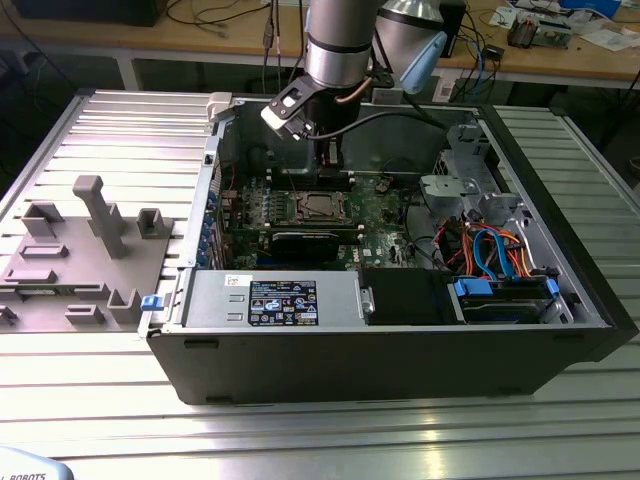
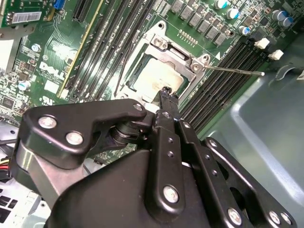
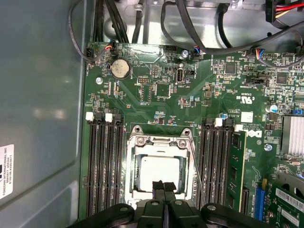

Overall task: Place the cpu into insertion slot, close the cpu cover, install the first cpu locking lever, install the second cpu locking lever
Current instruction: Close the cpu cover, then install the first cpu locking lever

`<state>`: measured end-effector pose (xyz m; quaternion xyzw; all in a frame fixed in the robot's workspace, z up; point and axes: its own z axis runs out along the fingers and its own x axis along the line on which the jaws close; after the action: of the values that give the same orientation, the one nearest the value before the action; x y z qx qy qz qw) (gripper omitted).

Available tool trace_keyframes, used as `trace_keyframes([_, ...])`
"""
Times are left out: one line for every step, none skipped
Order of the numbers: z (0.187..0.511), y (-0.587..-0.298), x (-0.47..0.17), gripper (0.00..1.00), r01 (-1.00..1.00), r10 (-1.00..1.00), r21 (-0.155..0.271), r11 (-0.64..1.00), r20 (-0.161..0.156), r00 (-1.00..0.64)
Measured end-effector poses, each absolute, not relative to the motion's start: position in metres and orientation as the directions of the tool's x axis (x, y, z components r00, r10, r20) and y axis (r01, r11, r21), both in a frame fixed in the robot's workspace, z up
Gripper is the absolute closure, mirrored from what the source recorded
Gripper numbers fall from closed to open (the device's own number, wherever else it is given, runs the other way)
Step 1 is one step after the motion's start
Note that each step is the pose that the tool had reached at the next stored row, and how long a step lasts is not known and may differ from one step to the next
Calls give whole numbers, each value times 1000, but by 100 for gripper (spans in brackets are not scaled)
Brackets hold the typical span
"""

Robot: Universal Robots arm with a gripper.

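First wrist view has my claw (image 3: 164,186) clenched, its 2 tips pressed together on nothing, hanging just over the edge of the cpu (image 3: 159,170). That cpu lies in the slot (image 1: 322,205) with the cover (image 3: 159,142) down around it. 1 lever (image 2: 237,71) juts sideways from the cover's corner.

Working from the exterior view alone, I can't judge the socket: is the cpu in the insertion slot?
Observer: Yes. In the first wrist view the cpu lies in the insertion slot, with the cpu cover flat around it.
Operator: Gripper?
Observer: The gripper is shut, tip at the cpu's edge.
Operator: Levers?
Observer: In the second wrist view a lever rod angles away from the slot's corner.
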<state>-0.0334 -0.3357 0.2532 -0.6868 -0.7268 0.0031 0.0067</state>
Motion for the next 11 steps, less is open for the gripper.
trace_keyframes([253, -336, -33, 89, 998, 998, -14, 56, 5, -56])
trace_keyframes([253, -336, -33, 89, 998, 998, -14, 56, 5, -56])
trace_keyframes([253, -336, -33, 89, 998, 998, -14, 56, 5, -56])
trace_keyframes([253, -336, -33, 89, 998, 998, -14, 56, 5, -56])
trace_keyframes([253, -336, -33, 89, 998, 998, -14, 56, 6, -56])
trace_keyframes([253, -336, -33, 89, 998, 998, -14, 57, 5, -57])
trace_keyframes([253, -336, -33, 89, 998, 998, -14, 58, 5, -58])
trace_keyframes([253, -336, -33, 89, 998, 998, -14, 62, 5, -62])
trace_keyframes([253, -336, -33, 89, 998, 998, -14, 67, 5, -67])
trace_keyframes([253, -336, -33, 89, 997, 997, -14, 72, 5, -72])
trace_keyframes([253, -336, -33, 89, 997, 997, -14, 82, 5, -82])
